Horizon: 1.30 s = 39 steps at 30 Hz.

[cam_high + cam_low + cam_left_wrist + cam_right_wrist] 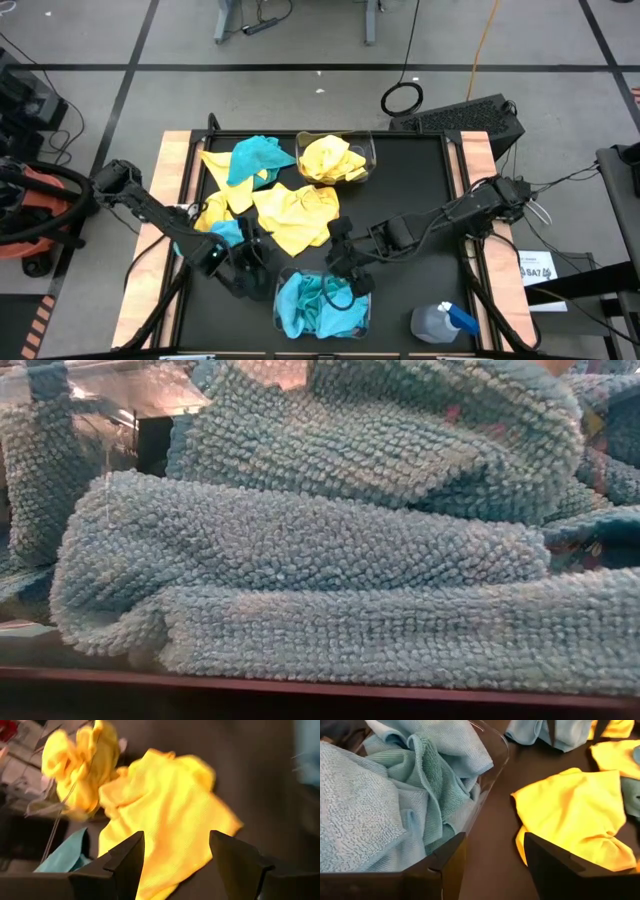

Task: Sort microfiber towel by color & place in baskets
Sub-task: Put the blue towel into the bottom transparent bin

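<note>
The far basket point(368, 150) holds bunched yellow towels point(333, 160). The near basket point(370, 312) is filled with turquoise towels point(310, 305); they fill the low view point(330, 550) and show in the right wrist view point(395, 785). Loose yellow towels point(295, 215) point(215, 165) and turquoise ones point(255, 158) point(228, 232) lie flat on the table between the baskets. My left gripper point(245, 265) point(175, 865) is open and empty, facing the big yellow towel point(170, 805). My right gripper point(350, 275) point(492, 860) is open and empty at the near basket's far rim point(490, 775).
A clear spray bottle with a blue trigger point(442, 322) lies at the table's near right corner. Bare black table point(420, 180) spreads over the right half. Wooden side rails point(175, 160) bound the table. Cables and a dark case point(470, 118) lie on the floor beyond.
</note>
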Motion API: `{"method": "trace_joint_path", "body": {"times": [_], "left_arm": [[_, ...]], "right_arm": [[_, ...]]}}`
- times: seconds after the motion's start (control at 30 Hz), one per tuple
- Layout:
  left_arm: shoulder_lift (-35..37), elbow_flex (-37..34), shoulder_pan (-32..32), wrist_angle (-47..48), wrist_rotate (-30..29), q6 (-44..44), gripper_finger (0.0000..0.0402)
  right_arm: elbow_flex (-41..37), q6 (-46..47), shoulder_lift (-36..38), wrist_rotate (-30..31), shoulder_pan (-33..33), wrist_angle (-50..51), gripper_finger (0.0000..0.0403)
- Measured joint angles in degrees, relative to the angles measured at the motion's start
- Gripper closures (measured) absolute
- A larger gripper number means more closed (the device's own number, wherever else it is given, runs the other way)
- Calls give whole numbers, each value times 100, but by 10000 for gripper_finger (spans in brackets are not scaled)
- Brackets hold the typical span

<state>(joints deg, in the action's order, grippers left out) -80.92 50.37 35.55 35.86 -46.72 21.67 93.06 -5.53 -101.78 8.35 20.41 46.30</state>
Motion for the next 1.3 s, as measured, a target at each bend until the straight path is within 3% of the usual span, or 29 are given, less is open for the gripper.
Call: {"method": "trace_joint_path", "body": {"times": [0.13,0.33,0.7,0.83,0.97,1.3], "left_arm": [[-1,-388,-463,-32,272,-43,171],[1,-844,-1311,-555,1157,-665,171],[663,-872,-3486,-673,1516,-1924,171],[1050,-872,-4483,-688,2193,-2218,171],[1191,-872,-5436,-711,2440,-2402,171],[736,-869,-7227,-1328,3538,-2767,171]], "right_arm": [[0,-54,0,-130,-96,46,211],[0,-186,0,-137,-206,203,211],[0,38,0,-420,-328,489,211],[0,433,0,-420,-167,926,211],[0,831,0,-425,73,1318,211],[-46,1408,-2,-335,735,1312,211]]}}
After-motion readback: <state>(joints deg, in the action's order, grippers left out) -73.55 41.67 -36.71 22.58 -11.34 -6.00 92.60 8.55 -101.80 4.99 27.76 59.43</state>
